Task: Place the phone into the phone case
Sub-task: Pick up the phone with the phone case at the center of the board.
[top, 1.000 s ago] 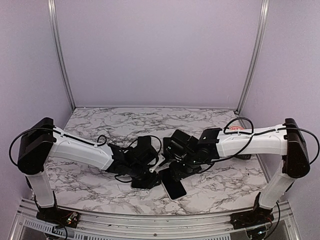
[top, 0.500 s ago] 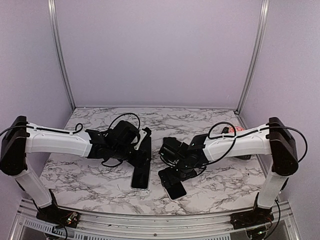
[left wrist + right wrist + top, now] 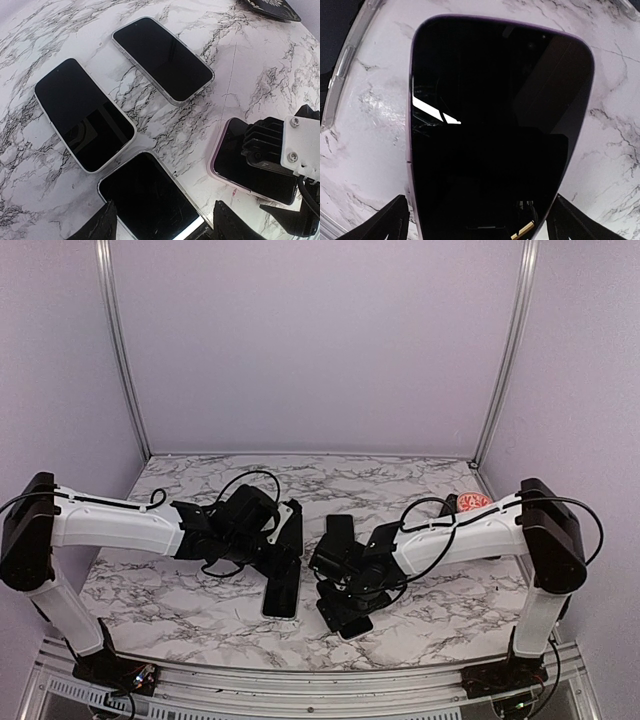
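Observation:
A dark-screened phone (image 3: 495, 125) lies flat on the marble table inside a purple-rimmed phone case (image 3: 411, 150). It also shows in the left wrist view (image 3: 230, 160) and near the table's front (image 3: 352, 620). My right gripper (image 3: 480, 225) hangs low over it, open, one finger on each long side. Another black phone in a clear rim (image 3: 150, 197) lies left of it, also seen from above (image 3: 282, 595). My left gripper (image 3: 167, 227) is open above that phone's near end, holding nothing. In the top view the left gripper (image 3: 285, 550) and right gripper (image 3: 345, 580) sit close together.
Two more phones, one (image 3: 162, 57) and another (image 3: 82, 115), lie flat farther out in the left wrist view. A dark object (image 3: 270, 7) sits at that view's top right. A red-and-white item (image 3: 472, 502) rests at the back right. Metal posts and walls enclose the table.
Both grippers have opened. The left arm drew back to the left, leaving the clear-rimmed phone on the table. The right gripper shifted left and down over the purple-cased phone.

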### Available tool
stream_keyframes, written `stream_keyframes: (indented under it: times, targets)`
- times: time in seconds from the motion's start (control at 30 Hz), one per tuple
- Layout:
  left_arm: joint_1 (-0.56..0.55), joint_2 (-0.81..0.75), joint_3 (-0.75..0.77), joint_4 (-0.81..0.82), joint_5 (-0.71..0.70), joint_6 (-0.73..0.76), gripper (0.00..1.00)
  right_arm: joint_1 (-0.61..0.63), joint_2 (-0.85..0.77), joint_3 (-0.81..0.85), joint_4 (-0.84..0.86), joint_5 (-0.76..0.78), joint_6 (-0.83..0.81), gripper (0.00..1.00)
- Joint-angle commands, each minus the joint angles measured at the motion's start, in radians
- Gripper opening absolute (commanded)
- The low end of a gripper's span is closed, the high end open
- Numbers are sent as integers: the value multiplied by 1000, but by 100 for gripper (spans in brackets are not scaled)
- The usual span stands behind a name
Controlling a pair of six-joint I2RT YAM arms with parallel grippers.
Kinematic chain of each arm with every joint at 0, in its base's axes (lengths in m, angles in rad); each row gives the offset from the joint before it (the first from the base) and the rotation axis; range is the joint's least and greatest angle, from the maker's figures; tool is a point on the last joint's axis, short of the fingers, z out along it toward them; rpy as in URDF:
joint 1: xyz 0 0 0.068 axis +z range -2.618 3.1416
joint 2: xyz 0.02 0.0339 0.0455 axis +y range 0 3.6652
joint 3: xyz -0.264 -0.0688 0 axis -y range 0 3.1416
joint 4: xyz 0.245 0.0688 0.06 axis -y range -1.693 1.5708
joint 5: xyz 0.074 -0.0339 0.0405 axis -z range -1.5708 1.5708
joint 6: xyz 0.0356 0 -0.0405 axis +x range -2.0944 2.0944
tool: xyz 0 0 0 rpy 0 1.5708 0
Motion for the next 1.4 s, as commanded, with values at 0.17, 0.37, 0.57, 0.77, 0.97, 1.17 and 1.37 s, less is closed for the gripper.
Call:
stream_keyframes:
  times: [0.17, 0.37, 0.57, 0.77, 0.97, 1.17, 1.37]
  targets:
    - [-1, -4, -11, -15, 7, 7, 66, 43, 67, 35, -132, 32, 27, 86]
    - [-1, -5, -11, -15, 6, 8, 65, 44, 64, 44, -123, 42, 25, 61]
    - [2, -1, -11, -2, 22, -13, 66, 45, -1, 26, -62, 74, 19, 53]
    - [37, -11, -28, 106, 120, -129, 78, 47, -140, -42, 105, 152, 3, 37]
    - [47, -93, -95, 362, 232, -266, 85, 104, -261, -76, 279, 299, -49, 31]
    - [47, -179, -139, 474, 242, -326, 86, 172, -326, -68, 375, 454, -129, 31]
    - [46, -207, -166, 541, 302, -340, 52, 202, -368, -77, 455, 517, -190, 31]
